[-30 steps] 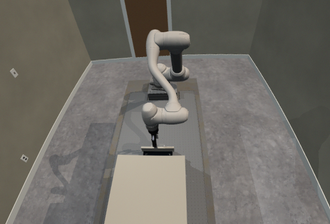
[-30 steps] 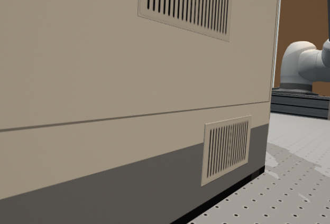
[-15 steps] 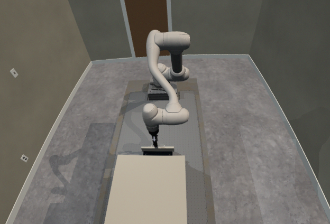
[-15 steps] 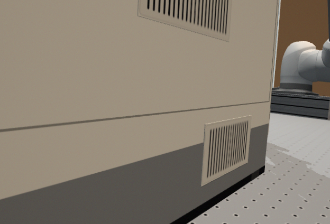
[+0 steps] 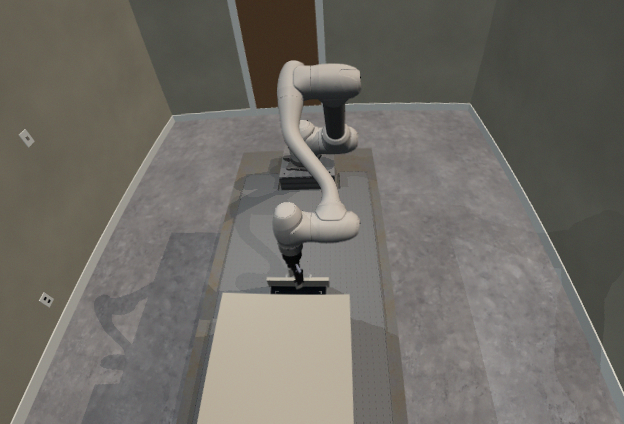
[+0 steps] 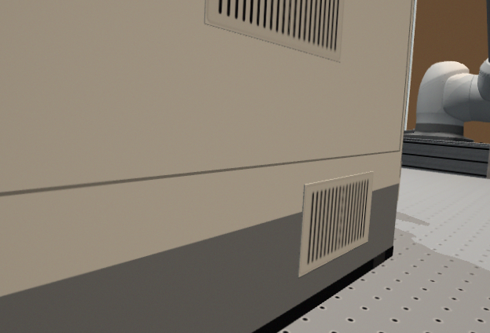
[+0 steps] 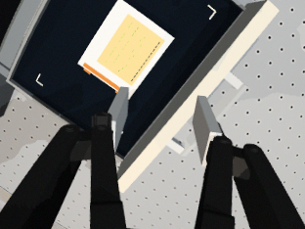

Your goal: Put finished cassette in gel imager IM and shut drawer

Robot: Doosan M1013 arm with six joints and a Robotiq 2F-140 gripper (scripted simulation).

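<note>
The imager IM point(image 5: 277, 359) is a large beige box; its side fills the exterior view point(image 6: 198, 123). Its drawer point(image 5: 294, 287) is pulled out toward the arm. In the wrist view the white cassette FINISHED point(image 7: 127, 43), with its yellow window, lies flat on the dark glass point(image 7: 78, 21) between the white corner marks point(image 7: 211, 12). Its long sides run along the rectangle's long sides. My gripper point(image 7: 161, 105) is open and empty above the drawer's cream front panel point(image 7: 209, 79), one finger over the glass edge and the other over the deck. It also shows in the top view point(image 5: 298, 278).
The drawer's grey handle point(image 7: 230, 81) sticks out from the front panel on the deck side. The perforated grey deck point(image 5: 352, 258) runs from the imager to the arm's base point(image 5: 307, 172). The base also shows in the exterior view point(image 6: 443, 139).
</note>
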